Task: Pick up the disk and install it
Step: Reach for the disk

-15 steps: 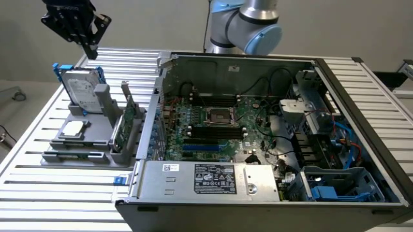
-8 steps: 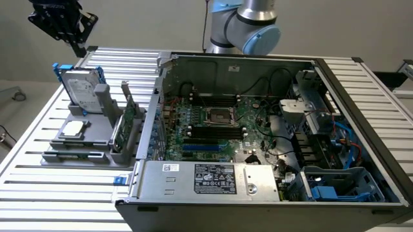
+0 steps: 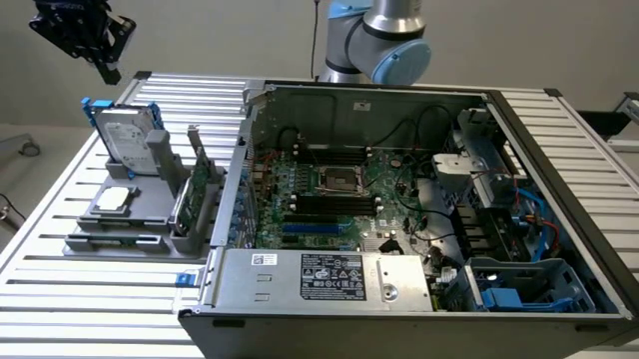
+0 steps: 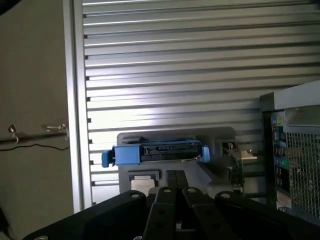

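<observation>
Jaws pressed together at the gripper (image 3: 106, 71), pinching nothing and touching nothing. Hanging in the air over the far corner of the slatted table (image 3: 60, 299), at the exterior view's left, well apart from the open computer case (image 3: 349, 112). Below it, standing on edge in the grey holder (image 3: 120, 243): the disk (image 3: 128, 138), long axis upright, blue carrier around it, labelled face toward the exterior camera. Seen edge-on past the closed fingers (image 4: 175, 182) in the wrist view. Near the green card (image 3: 190, 198).
</observation>
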{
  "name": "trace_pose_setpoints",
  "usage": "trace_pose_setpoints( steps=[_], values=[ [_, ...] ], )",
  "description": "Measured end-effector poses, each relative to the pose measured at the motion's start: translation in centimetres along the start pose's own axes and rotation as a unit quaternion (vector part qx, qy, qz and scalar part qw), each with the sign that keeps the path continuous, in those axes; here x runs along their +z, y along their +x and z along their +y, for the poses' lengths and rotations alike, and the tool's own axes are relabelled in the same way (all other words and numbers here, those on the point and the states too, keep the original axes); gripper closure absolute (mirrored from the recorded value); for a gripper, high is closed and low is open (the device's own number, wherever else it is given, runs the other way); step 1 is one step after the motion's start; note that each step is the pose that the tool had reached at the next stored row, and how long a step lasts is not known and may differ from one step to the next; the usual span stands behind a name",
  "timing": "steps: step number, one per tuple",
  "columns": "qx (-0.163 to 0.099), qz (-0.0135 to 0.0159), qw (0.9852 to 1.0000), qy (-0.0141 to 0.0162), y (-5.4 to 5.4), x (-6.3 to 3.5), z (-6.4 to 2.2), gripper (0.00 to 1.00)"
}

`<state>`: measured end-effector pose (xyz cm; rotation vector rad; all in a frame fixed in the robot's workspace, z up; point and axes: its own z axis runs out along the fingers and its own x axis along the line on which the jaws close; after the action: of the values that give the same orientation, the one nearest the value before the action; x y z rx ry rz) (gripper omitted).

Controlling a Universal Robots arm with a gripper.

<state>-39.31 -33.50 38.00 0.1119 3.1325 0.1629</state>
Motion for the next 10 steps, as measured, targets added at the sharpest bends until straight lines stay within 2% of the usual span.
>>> trace_pose_setpoints(
  steps=[10],
  values=[
    [0.000,0.0001,1.0000,0.0000,1.7,0.30,2.26,0.89]
  ],
)
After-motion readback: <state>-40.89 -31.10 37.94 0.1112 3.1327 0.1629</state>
